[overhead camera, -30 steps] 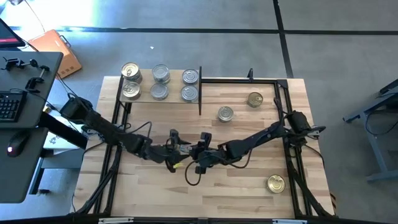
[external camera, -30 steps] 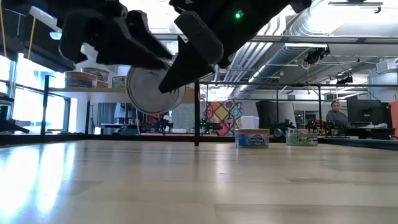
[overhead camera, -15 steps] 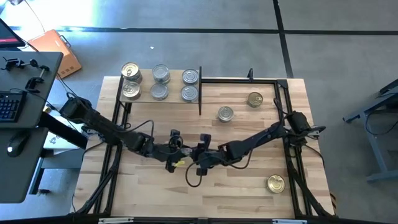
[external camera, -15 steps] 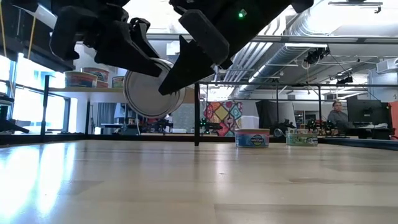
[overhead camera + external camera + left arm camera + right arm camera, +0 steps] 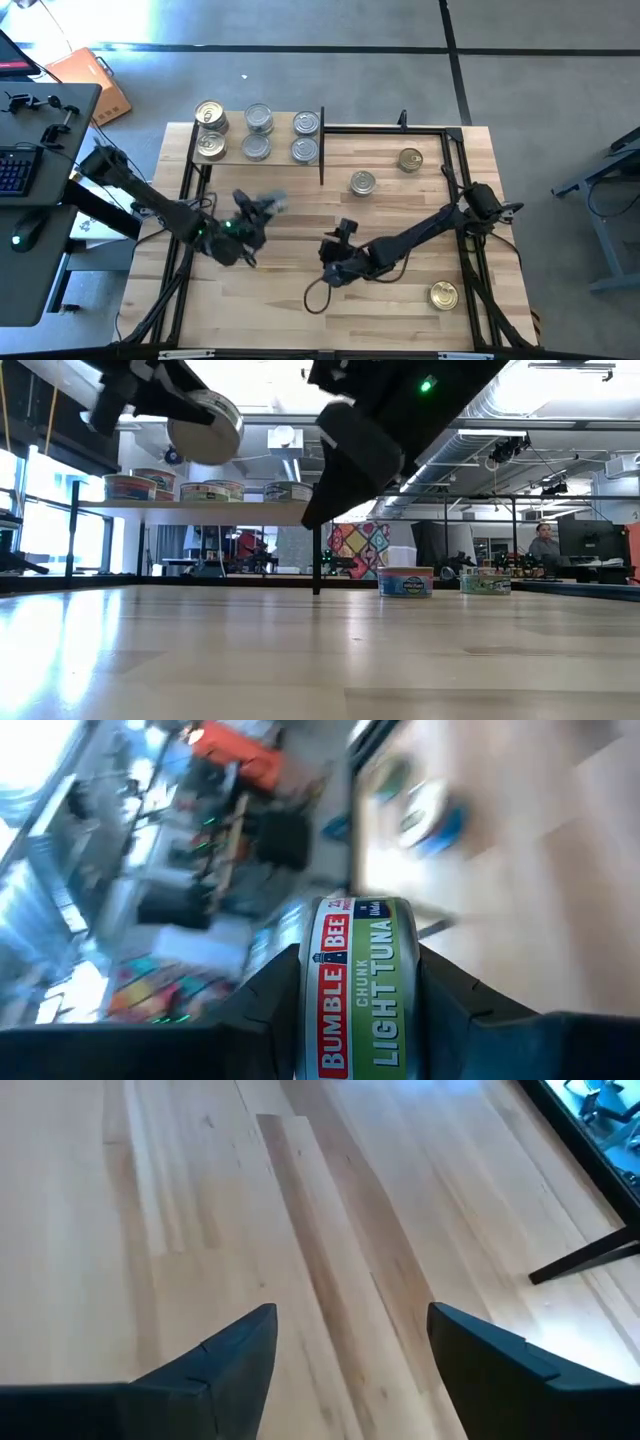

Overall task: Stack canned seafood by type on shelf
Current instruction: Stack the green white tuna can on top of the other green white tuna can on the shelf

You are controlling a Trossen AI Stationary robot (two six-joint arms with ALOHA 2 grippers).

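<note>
1. Handed over: tin [image 5: 362, 990] now pinched in left gripper [image 5: 262, 207], up in the air near the table's [image 5: 400, 310] middle, left of centre.
2. Let go by right gripper [image 5: 345, 1350], now spread wide and empty, low over the table's middle.
3. Seven tins already on the shelf [image 5: 228, 153] at the far left corner.
4. Three tins left on the table: two [image 5: 363, 182] near the far edge, one [image 5: 443, 295] by the near right corner.
5. Likely next: held tin onto the shelf.

L arm reached in from the left edge, elbow bent, left gripper [image 5: 262, 206] raised off the surface, fingers [image 5: 455, 1010] clamped either side of a tin [image 5: 358, 988]. R arm stretched low across centre; right gripper [image 5: 343, 236] spread, apparently empty.
</note>
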